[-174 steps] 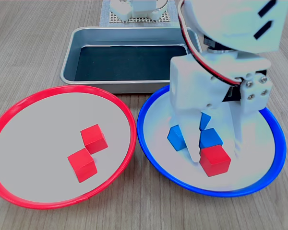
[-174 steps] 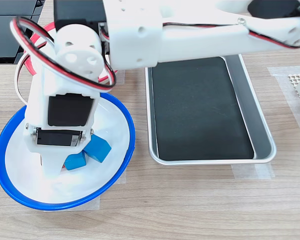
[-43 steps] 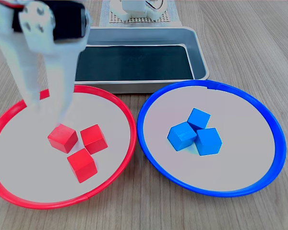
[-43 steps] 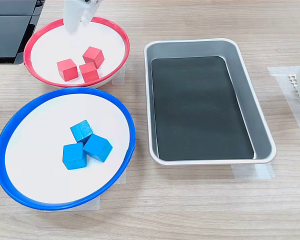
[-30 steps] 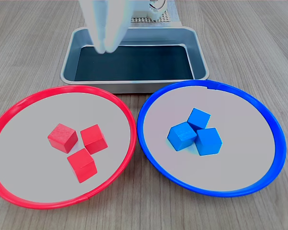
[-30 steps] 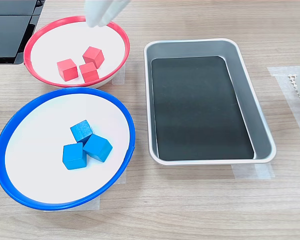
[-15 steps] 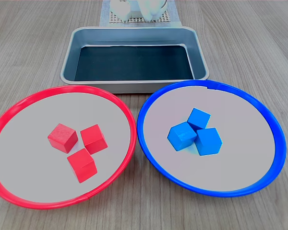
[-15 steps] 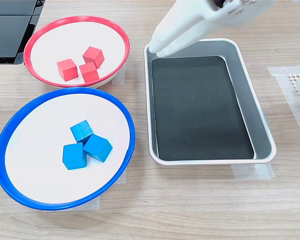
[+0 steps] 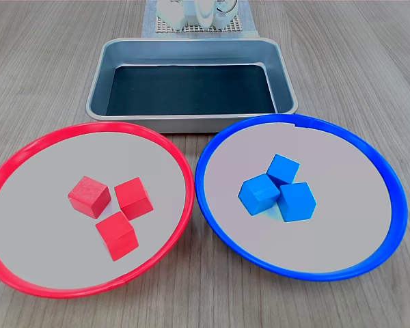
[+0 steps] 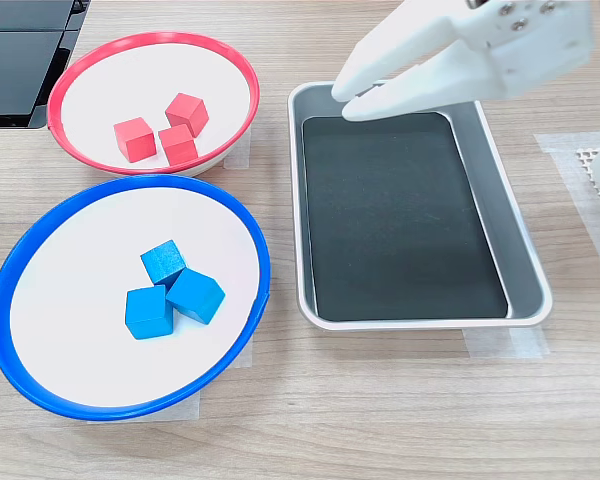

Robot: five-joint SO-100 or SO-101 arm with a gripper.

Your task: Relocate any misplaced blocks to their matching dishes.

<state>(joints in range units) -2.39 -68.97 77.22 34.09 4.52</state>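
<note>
My pincer (image 10: 352, 97) hangs slightly parted and empty, upper right of the second exterior view. Three red blocks (image 9: 111, 212) sit in the red-rimmed dish (image 9: 184, 171), three blue blocks (image 9: 277, 189) in the blue-rimmed dish (image 9: 205, 191). They look light, rigid; I'd grip opposite flat faces.

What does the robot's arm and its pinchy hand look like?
In the second exterior view the gripper is all white plastic, with two long fingers that narrow to rounded tips. Small silver screws sit on its blocky white body. No cables show on it here.
</note>
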